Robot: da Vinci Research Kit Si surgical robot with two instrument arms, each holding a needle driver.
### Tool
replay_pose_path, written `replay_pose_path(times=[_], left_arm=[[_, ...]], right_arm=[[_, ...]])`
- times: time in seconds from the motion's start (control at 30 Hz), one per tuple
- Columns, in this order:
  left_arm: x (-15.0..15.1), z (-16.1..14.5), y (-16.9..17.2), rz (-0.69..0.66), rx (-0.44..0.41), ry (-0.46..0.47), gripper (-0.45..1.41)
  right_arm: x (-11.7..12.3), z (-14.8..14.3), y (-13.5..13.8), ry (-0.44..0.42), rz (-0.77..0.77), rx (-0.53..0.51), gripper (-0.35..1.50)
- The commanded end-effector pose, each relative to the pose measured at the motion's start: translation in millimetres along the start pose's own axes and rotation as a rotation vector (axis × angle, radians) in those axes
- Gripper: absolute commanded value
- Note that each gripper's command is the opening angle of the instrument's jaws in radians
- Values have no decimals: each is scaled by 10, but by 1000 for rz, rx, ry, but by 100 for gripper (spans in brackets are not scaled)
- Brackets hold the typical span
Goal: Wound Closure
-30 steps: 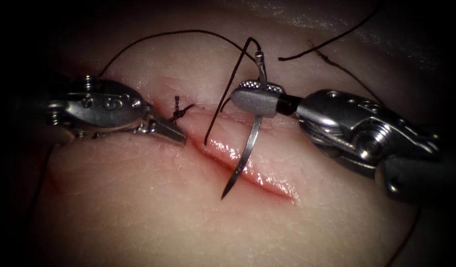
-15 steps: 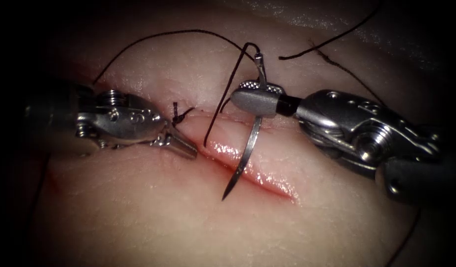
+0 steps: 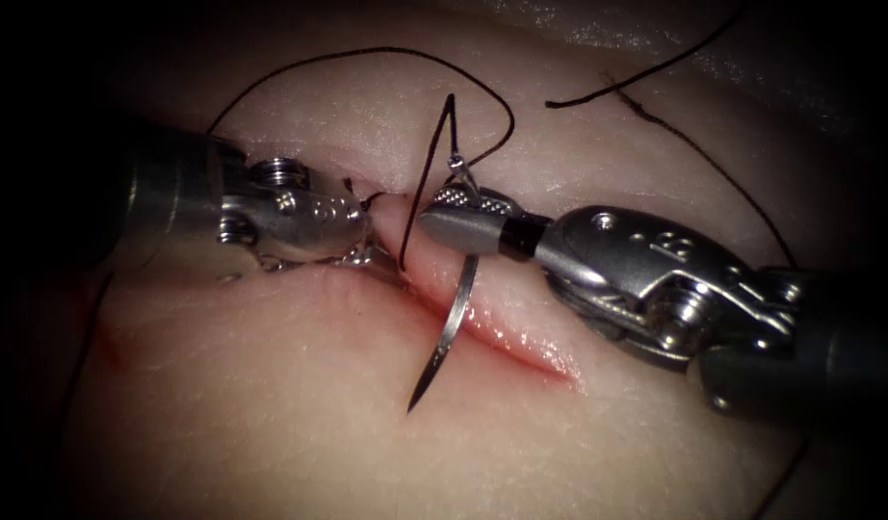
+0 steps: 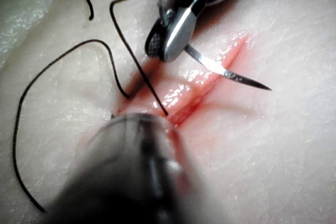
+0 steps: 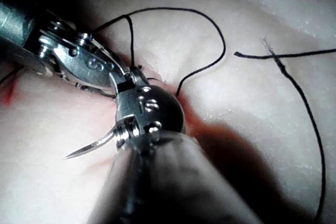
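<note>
Jaws of the right steel needle driver (image 3: 456, 217) clamp the curved steel needle (image 3: 446, 332) near its swaged end, mid-frame, point free above the pale pork tissue (image 3: 271, 414) (not in it). Left driver (image 3: 372, 252): cannot tell. The slack dark thread (image 3: 483, 96) may snag.

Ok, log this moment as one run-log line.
right tool: shut on needle near thread end | needle: over cut, tip free, not in tissue | left tool: at cut's left end, hold unclear | thread: looped above
</note>
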Motion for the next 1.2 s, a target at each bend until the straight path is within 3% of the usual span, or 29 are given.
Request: replay_pose_path(times=[0.03,0.27,0.4,0.47,0.5,0.57,0.77,0.97,1.2], left_arm=[[3,8,-1,1,6,-30,-21],[1,9,5,69,59,-227,-45],[-1,9,20,102,13,-315,-45],[-1,9,26,103,-22,-328,47],[1,8,29,109,-33,-329,81],[4,7,33,122,-38,-324,93],[13,0,40,124,-64,-258,94],[17,-8,39,128,-82,-221,79],[13,-13,42,138,-93,-183,73]], right_arm=[[-3,9,1,3,-30,-1,-35],[-8,16,8,7,-114,-15,-35],[-4,22,12,23,-162,-38,-35],[-1,24,14,32,-188,-49,-35],[0,26,15,39,-203,-55,-35],[2,27,16,41,-237,-66,-35],[0,25,14,88,-302,-101,-35],[-12,30,5,107,-414,-114,-35],[-42,39,-6,117,-525,-156,-35]])
